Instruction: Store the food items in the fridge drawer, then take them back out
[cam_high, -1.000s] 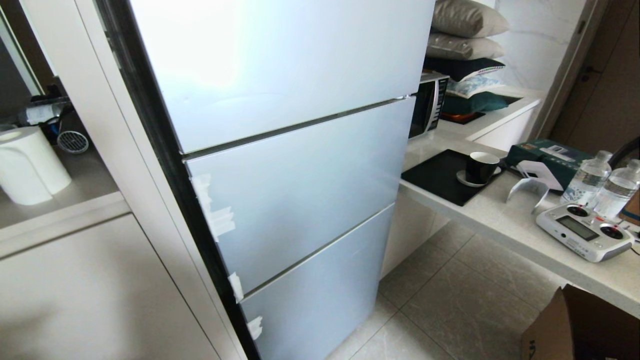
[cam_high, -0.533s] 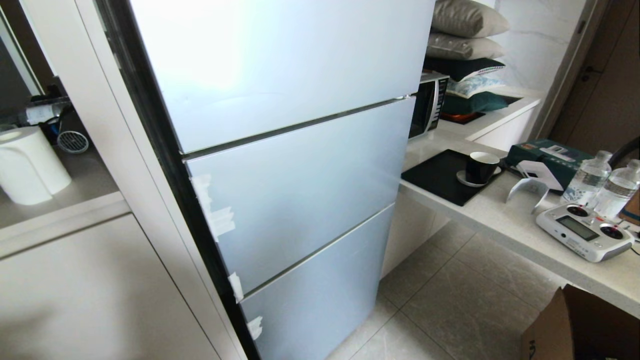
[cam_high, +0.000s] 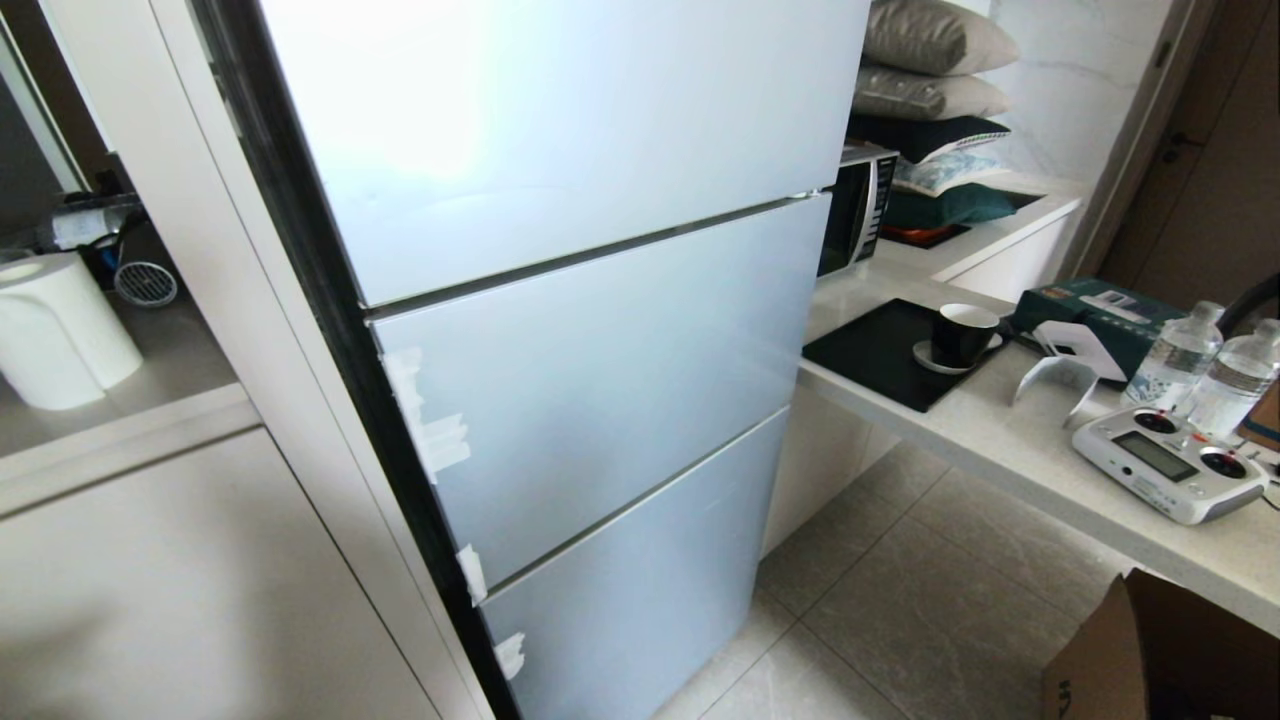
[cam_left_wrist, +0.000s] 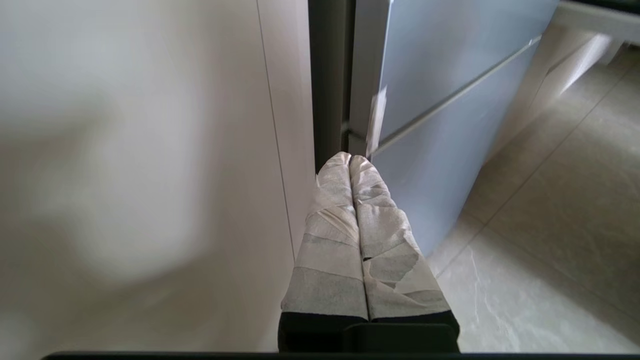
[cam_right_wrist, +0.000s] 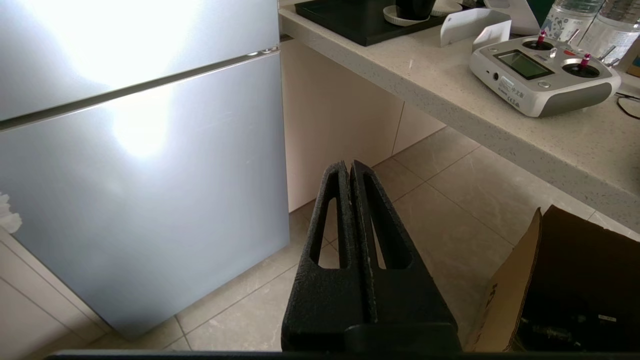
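Nothing in the head view has shifted since the earlier frames. The fridge (cam_high: 560, 330) fills the centre, its three pale blue-grey door fronts all closed, so the fridge drawer and fruits are hidden. The left gripper (cam_left_wrist: 350, 159), fingers wrapped in white tape, is closed and empty near the fridge's left edge. The right gripper (cam_right_wrist: 350, 164) is closed, holding nothing, above the floor tiles. A grey remote controller (cam_right_wrist: 542, 75) lies upper right; its label is too small to read.

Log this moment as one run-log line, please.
fridge doors: closed | fruit: unseen | left gripper: shut, empty | right gripper: shut, empty
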